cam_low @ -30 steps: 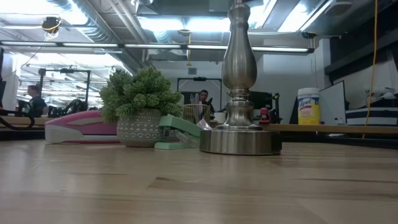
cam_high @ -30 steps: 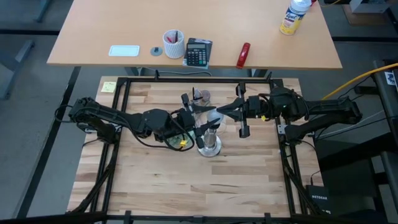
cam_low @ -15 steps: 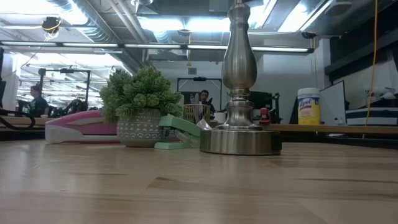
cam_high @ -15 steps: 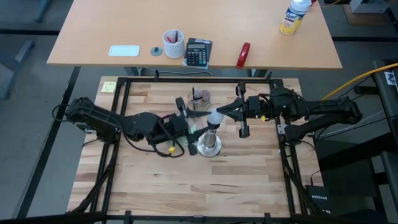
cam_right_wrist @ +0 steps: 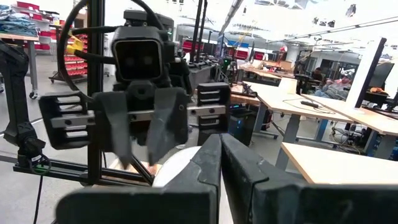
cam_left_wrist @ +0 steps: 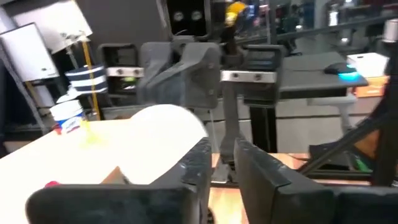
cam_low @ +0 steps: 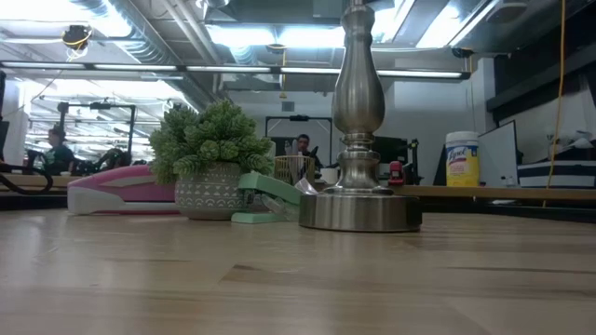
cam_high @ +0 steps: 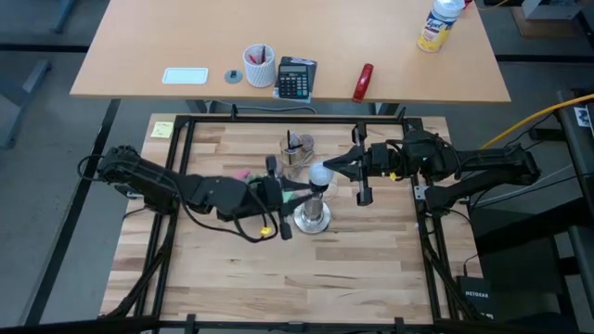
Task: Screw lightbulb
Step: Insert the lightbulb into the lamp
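The lightbulb (cam_high: 320,173) sits at the top of the silver stand (cam_high: 312,218), near the middle of the wooden table (cam_high: 278,278), its frosted globe facing up at the overhead camera. Whether its screw base is already seated in the socket cannot be seen from above. In the left wrist view the globe (cam_left_wrist: 163,142) fills the space just ahead of that arm's own fingers.

The left gripper (cam_high: 295,193) reaches in from the left, level with the bulb, its fingers (cam_left_wrist: 261,168) narrowed beside the globe; I cannot tell if they have a hold on the glass or are only closing toward it. The right gripper (cam_high: 334,167) comes in from the right with its tips just beside the bulb and its fingers (cam_right_wrist: 214,163) pressed together, holding nothing that can be seen.

The step in hand looks like a regrip during the turning: the bulb is at the socket and the left gripper is taking hold. The next move calls for a firm but gentle pinch on the globe, then a rotation about the stand's upright axis, without pushing sideways, since the tall stand could tip.

Both arms stretch high and nearly straight across the table toward the centre, wrists level. A small potted plant (cam_low: 209,163) stands to the left of the stand's base (cam_low: 359,209).
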You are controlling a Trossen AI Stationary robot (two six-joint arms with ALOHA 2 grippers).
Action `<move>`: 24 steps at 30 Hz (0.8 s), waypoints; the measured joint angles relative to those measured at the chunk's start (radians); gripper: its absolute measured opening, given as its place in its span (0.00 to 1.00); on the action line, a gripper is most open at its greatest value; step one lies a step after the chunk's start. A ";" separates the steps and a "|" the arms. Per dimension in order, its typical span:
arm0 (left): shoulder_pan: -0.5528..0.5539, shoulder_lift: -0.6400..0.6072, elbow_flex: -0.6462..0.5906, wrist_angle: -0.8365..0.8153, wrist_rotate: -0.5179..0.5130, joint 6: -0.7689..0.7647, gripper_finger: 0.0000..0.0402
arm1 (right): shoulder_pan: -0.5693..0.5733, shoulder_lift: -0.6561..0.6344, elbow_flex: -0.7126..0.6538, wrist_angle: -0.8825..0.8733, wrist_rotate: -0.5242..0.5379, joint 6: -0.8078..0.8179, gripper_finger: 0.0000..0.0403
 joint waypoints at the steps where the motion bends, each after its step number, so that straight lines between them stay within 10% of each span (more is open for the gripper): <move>1: 0.002 0.000 0.000 -0.007 -0.008 -0.001 0.12 | 0.000 0.000 0.000 0.000 0.000 0.000 0.04; 24: -0.002 0.000 0.001 -0.049 -0.184 -0.013 0.00 | -0.001 0.000 0.000 -0.003 -0.010 0.001 0.04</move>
